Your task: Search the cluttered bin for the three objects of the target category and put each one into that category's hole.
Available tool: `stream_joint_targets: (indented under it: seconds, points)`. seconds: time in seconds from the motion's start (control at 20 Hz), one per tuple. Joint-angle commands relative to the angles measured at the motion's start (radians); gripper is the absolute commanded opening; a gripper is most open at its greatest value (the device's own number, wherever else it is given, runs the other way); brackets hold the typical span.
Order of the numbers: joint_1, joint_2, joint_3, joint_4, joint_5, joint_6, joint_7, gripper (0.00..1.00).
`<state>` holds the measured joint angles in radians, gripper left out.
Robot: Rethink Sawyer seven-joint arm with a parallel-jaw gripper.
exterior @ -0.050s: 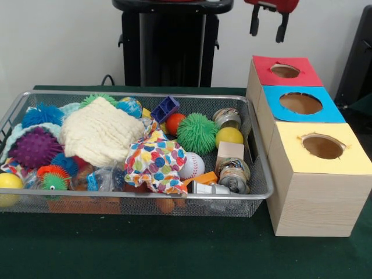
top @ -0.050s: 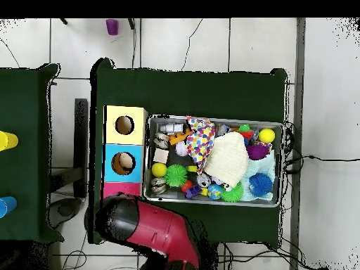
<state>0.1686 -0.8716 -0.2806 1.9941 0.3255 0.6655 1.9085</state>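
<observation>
The red and black robot arm (top @ -0.050s: 151, 228) is pulled back and up high. Its gripper (exterior @ -0.050s: 268, 24) with two black fingers (exterior @ -0.050s: 254, 23) hangs down at the top. The fingers are apart and hold nothing.

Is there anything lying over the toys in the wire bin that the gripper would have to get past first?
Yes. A cream knitted cloth and a polka-dot fabric are draped over the middle of the wire mesh bin, hiding what lies under them. The gripper hangs above, off to the boxes' side.
</observation>
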Motion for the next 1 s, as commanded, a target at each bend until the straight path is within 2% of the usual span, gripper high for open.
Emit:
stream_joint_targets:
  seconds: [0.05, 0.2, 0.4, 0.65, 1.0]
  points:
    - [-0.094, 0.100, -0.012, -0.175, -0.123, 0.057, 0.060, 1.00]
    - [-0.134, 0.110, -0.012, -0.223, -0.168, 0.097, 0.025, 1.00]
    - [-0.195, 0.132, 0.027, -0.268, -0.205, 0.101, -0.011, 1.00]
    - [-0.238, 0.126, 0.053, -0.315, -0.242, 0.166, -0.031, 1.00]
    - [-0.311, 0.183, 0.112, -0.362, -0.282, 0.148, -0.062, 1.00]
